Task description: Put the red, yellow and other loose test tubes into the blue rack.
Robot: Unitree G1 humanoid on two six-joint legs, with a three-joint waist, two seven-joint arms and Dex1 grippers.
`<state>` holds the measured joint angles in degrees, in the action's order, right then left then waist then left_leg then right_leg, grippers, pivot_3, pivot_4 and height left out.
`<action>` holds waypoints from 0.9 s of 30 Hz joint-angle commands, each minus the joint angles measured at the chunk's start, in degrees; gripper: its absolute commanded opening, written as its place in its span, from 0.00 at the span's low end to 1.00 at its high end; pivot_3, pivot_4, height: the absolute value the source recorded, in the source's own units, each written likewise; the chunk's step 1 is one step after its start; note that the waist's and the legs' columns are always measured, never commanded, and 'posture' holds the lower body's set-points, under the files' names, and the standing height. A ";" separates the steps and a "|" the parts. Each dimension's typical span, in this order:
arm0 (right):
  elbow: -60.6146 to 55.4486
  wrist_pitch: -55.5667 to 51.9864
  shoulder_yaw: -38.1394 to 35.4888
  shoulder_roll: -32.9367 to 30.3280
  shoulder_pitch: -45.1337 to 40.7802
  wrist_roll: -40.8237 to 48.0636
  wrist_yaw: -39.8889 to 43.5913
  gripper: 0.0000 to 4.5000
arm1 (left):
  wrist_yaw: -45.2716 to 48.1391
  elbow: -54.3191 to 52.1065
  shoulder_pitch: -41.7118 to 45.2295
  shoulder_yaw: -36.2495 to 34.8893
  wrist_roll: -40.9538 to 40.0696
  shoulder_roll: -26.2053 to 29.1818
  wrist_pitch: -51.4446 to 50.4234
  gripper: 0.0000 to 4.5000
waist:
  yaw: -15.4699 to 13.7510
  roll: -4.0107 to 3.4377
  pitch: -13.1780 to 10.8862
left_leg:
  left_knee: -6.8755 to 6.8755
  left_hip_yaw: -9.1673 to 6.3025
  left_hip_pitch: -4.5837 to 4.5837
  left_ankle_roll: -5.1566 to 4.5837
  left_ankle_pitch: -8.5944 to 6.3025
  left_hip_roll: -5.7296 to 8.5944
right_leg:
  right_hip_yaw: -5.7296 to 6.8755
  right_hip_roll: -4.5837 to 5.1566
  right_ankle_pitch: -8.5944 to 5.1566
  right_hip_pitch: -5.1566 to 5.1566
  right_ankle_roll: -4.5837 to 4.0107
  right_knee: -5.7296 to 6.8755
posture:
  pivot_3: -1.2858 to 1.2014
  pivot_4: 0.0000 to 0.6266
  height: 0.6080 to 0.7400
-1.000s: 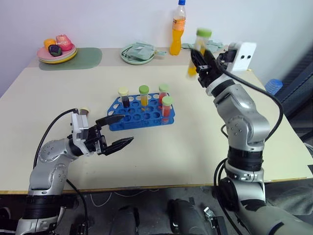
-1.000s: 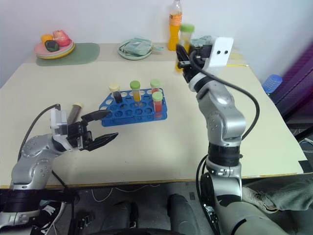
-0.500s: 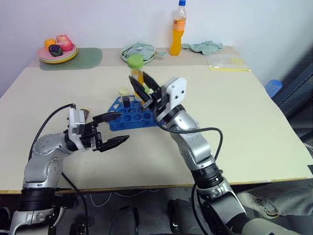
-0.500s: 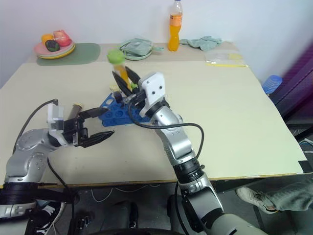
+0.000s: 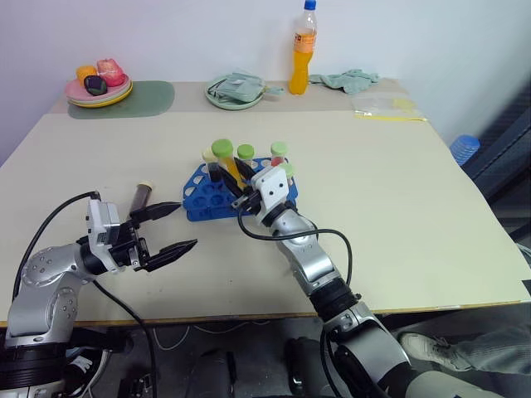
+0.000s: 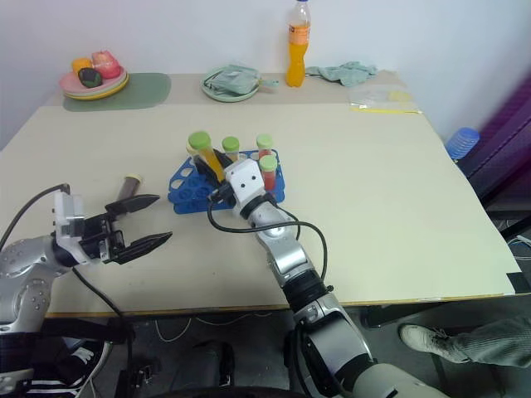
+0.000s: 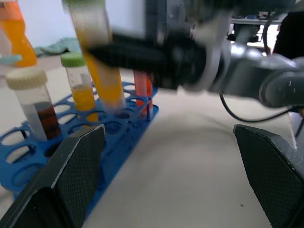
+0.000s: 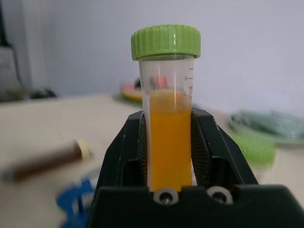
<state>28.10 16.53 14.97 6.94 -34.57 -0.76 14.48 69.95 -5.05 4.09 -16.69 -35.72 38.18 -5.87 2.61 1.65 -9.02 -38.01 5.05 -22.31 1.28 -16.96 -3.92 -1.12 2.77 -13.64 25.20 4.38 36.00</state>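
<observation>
Behind R end effector (image 5: pixel 238 181): rack (image 5: pixel 199 201) partly hidden.

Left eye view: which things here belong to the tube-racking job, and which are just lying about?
Job:
- low bright blue plastic rack, four capped tubes standing in it
- clear green-capped tube of yellow-orange liquid, clamped in the right gripper
- dark brown cream-capped tube lying loose on the table

Lying about:
- tall orange drink bottle
- plate of fruit
- green cloth

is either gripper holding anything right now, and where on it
The right gripper is shut on the yellow-orange tube, clamping its lower body, green cap clear above. The left gripper is open and holds nothing.
</observation>
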 commanded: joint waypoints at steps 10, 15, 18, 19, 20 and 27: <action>0.54 4.13 -1.86 0.05 -0.05 -0.60 0.46 0.17 | -0.38 -1.02 0.44 -0.87 -0.20 0.33 1.51 1.00 | 0.01 0.00 0.00 | 0.00 -0.01 0.01 0.00 0.00 0.00 | 0.00 -0.01 0.00 0.00 0.01 0.02 | 0.52 0.24 1.00; 0.27 3.73 -2.37 -0.30 1.01 -0.90 0.29 0.17 | -0.14 -0.47 1.30 -0.42 -0.14 0.17 1.53 1.00 | 0.01 0.01 0.01 | 0.00 0.01 0.01 0.00 0.00 0.00 | 0.00 0.00 0.01 0.00 0.01 0.02 | 0.52 0.24 1.00; 0.40 3.41 -2.89 -0.56 0.98 -0.94 -0.13 0.17 | -0.01 -0.30 1.65 -0.29 -0.15 0.16 1.52 1.00 | 0.01 0.01 0.01 | 0.00 0.00 0.01 0.00 0.00 0.00 | 0.00 0.00 0.01 -0.01 0.01 0.02 | 0.52 0.24 1.00; 0.45 3.38 -2.99 -0.65 0.96 -0.97 -0.19 0.17 | 0.06 -0.26 1.69 -0.28 -0.16 0.16 1.53 1.00 | 0.01 0.01 0.01 | 0.00 0.01 0.01 0.00 0.00 0.00 | 0.00 0.00 0.01 -0.01 0.01 0.02 | 0.52 0.24 1.00; 0.50 3.38 -3.07 -0.73 0.98 -0.97 -0.21 0.17 | 0.10 -0.23 1.72 -0.28 -0.18 0.16 1.54 1.00 | 0.01 0.01 0.01 | 0.00 0.00 0.01 0.00 0.00 0.00 | 0.00 0.00 0.01 -0.01 0.01 0.02 | 0.52 0.24 1.00; 2.75 3.08 -4.35 -1.21 -0.03 -1.19 -2.09 0.17 | 0.07 -0.28 1.93 -0.23 -0.19 0.15 1.46 1.00 | -0.03 0.02 0.02 | 0.00 0.01 0.02 0.00 0.00 0.00 | -0.01 0.00 0.01 -0.02 0.01 0.03 | 0.52 0.24 1.00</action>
<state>30.69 19.55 12.32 5.94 -33.83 -2.06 13.51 69.89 -4.66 5.31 -16.55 -35.63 38.17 -5.31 2.58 1.68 -9.00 -38.02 5.05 -22.29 1.28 -16.95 -3.92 -1.12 2.77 -13.63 25.18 4.39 36.03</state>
